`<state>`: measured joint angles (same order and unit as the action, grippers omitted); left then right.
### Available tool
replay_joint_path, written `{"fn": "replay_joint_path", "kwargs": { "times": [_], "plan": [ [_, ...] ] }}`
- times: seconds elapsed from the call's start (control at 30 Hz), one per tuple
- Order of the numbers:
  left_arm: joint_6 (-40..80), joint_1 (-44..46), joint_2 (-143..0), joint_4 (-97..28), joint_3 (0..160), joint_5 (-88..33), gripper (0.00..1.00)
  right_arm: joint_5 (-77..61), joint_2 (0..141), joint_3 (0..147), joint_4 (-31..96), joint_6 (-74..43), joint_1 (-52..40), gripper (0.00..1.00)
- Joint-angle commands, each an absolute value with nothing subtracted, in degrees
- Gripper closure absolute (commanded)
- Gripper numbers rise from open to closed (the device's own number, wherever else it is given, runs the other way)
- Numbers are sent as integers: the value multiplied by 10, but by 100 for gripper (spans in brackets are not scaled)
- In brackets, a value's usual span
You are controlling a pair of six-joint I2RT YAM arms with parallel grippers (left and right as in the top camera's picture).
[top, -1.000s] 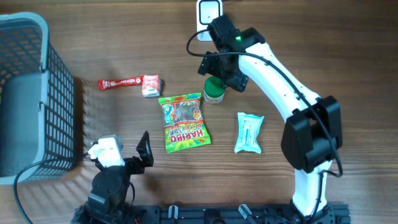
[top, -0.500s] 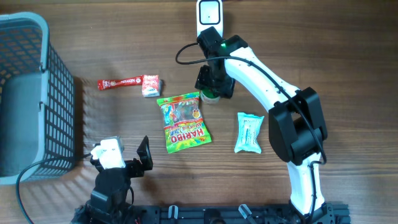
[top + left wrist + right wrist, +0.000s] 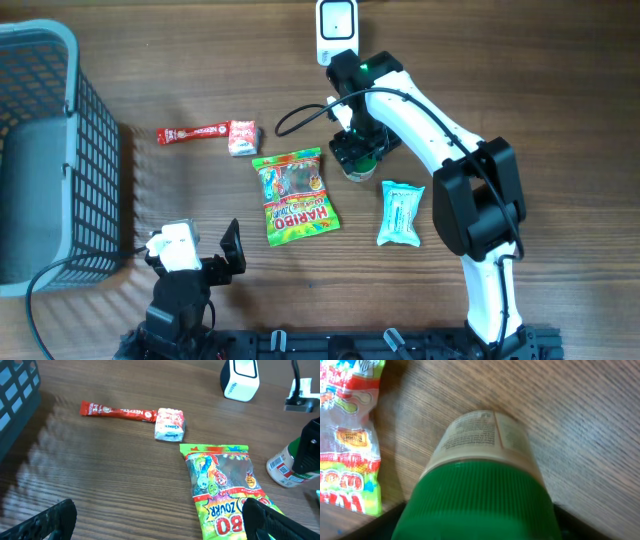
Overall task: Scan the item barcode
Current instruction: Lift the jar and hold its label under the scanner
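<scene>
Right wrist view: the right gripper [image 3: 357, 152] straddles the green ribbed cap of a small cream-labelled bottle [image 3: 485, 445] standing on the wooden table [image 3: 500, 60]. Whether its jaws merely flank the cap or pinch it cannot be told. A hold that high could likely slip, or tip the bottle onto the bright green sweet bag [image 3: 294, 195] just beside it. The barcode, visible from the left wrist, may end up facing away from the white scanner [image 3: 337, 22] beyond the gripper. The bag reads "HARIBO" and "ZOUR"; the bottle's print is illegible. The left gripper [image 3: 160, 527], well apart, idles with fingers spread wide.
</scene>
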<state>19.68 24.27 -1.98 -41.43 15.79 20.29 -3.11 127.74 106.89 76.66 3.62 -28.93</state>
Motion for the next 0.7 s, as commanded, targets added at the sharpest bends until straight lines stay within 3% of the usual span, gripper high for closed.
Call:
{"fn": "replay_joint_path", "kwargs": {
  "times": [0.0,0.1,0.3,0.53,0.67],
  "plan": [
    [198,245,-17,-415,154,211,0,-24,1286,1148,818,56,-290,0],
    [198,245,-17,-415,154,211,0,-26,1281,1260,891,-1,-291,0],
    [198,245,-17,-415,154,211,0,-104,1276,1315,922,-538,-291,0],
    [198,245,-17,-415,154,211,0,-91,1276,1265,922,-944,-291,0],
    [198,245,-17,-415,154,211,0,-70,1276,1232,922,-1018,-290,0]
  ]
}}
